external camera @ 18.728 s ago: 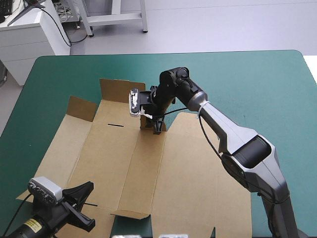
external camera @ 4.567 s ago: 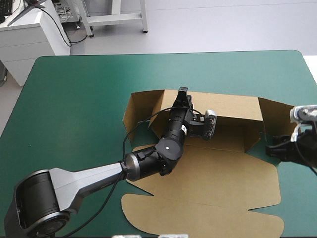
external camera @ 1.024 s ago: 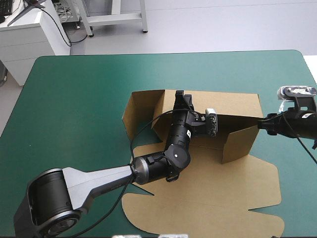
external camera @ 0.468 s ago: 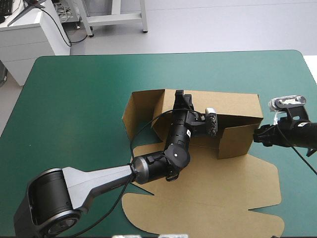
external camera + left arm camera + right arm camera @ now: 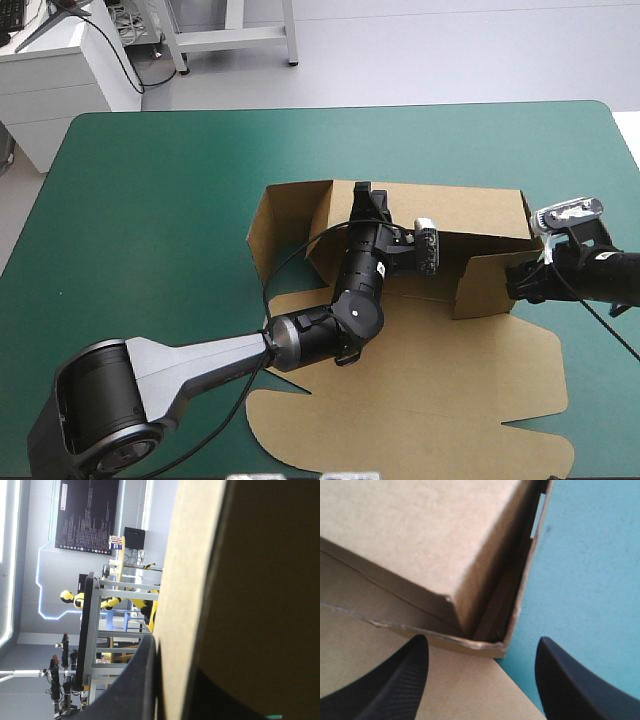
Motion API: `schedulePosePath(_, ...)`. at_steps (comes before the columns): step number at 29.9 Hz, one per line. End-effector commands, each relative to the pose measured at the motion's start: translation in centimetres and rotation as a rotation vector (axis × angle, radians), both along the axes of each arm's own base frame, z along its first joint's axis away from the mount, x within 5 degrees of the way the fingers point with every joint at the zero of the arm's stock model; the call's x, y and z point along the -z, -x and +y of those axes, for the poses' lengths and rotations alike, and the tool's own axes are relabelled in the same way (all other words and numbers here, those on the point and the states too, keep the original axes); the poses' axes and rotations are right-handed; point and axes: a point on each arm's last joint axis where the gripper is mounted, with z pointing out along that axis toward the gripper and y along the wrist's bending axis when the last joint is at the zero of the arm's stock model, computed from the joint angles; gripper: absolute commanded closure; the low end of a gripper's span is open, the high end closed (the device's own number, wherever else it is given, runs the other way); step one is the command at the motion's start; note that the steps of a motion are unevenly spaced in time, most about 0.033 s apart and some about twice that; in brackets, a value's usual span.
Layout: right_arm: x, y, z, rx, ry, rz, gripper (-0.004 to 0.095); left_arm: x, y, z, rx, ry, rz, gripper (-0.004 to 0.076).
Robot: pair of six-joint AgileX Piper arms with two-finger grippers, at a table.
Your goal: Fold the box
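The teal-green table (image 5: pixel 160 200) carries the box (image 5: pixel 420 390) right of its middle. The box's long axis runs across the table, parallel to the far edge. Its lid panel lies flat toward the near edge and its back wall (image 5: pixel 470 208) stands upright.

The left arm reaches in over the flat board. The left gripper (image 5: pixel 366 198) is at the top of the back wall near its left end. In the left wrist view a sheet of board rises between the black fingers, so I judge the jaws pinched on that wall, holding it up.

The right gripper (image 5: pixel 514 282) comes in from the box's right end, along the long axis, with its jaws spread wide. Just ahead of it is the right end flap (image 5: pixel 485 285), raised and angled inward. In the right wrist view the flap's corner sits between the open fingers (image 5: pixel 400 680).

The right arm is by far the nearer to this flap. The coming move likely depends on pushing it square against the back wall.
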Motion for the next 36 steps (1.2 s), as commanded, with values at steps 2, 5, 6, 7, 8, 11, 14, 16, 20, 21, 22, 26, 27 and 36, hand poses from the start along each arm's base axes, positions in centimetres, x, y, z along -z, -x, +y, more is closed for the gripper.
schedulePosePath(2,0.0,-0.6,0.4,-0.036,-0.032,-0.085,0.0331,-1.8,0.9,-0.3,0.055,0.083,0.013,0.0732)
schedulePosePath(5,0.5,-0.9,0.6,-0.047,-0.066,-0.143,0.0331,-1.8,0.9,-0.4,0.064,0.083,0.017,0.0732)
schedulePosePath(6,0.5,-1.0,0.7,-0.047,-0.078,-0.159,0.0331,-1.8,0.9,-0.4,0.066,0.083,0.018,0.0732)
schedulePosePath(7,0.3,-1.0,0.8,-0.049,-0.096,-0.175,0.0331,-1.8,0.9,-0.4,0.066,0.083,0.018,0.0732)
schedulePosePath(8,0.2,-1.1,0.9,-0.051,-0.112,-0.186,0.0331,-1.8,0.9,-0.4,0.066,0.083,0.018,0.0732)
schedulePosePath(11,0.0,-1.2,1.2,-0.057,-0.141,-0.213,0.0331,-1.8,0.9,-0.4,0.066,0.083,0.018,0.0732)
schedulePosePath(14,-0.1,-1.2,1.2,-0.056,-0.144,-0.213,0.0331,-1.8,0.9,-0.4,0.066,0.083,0.018,0.0732)
schedulePosePath(16,-0.1,-1.2,1.2,-0.056,-0.144,-0.213,0.0331,-1.8,0.9,-0.4,0.066,0.083,0.018,0.0732)
schedulePosePath(20,-0.1,-1.2,1.2,-0.056,-0.144,-0.213,0.0331,-1.8,0.9,-0.4,0.066,0.083,0.018,0.0732)
schedulePosePath(21,-0.1,-1.2,1.2,-0.056,-0.144,-0.213,0.0331,-1.8,0.9,-0.4,0.066,0.083,0.018,0.0732)
schedulePosePath(22,-0.1,-1.2,1.2,-0.058,-0.144,-0.212,0.0331,-1.8,0.9,-0.4,0.066,0.083,0.018,0.0732)
schedulePosePath(26,-0.1,-1.2,1.2,-0.059,-0.145,-0.211,0.0331,-1.8,0.9,-0.4,0.066,0.083,0.018,0.0732)
schedulePosePath(27,-0.1,-1.2,1.2,-0.059,-0.145,-0.211,0.0331,-1.8,0.9,-0.4,0.066,0.083,0.018,0.0732)
schedulePosePath(36,-0.3,-1.6,0.8,-0.011,-0.128,-0.252,0.0331,-1.8,0.9,-0.4,0.067,0.081,0.017,0.0732)
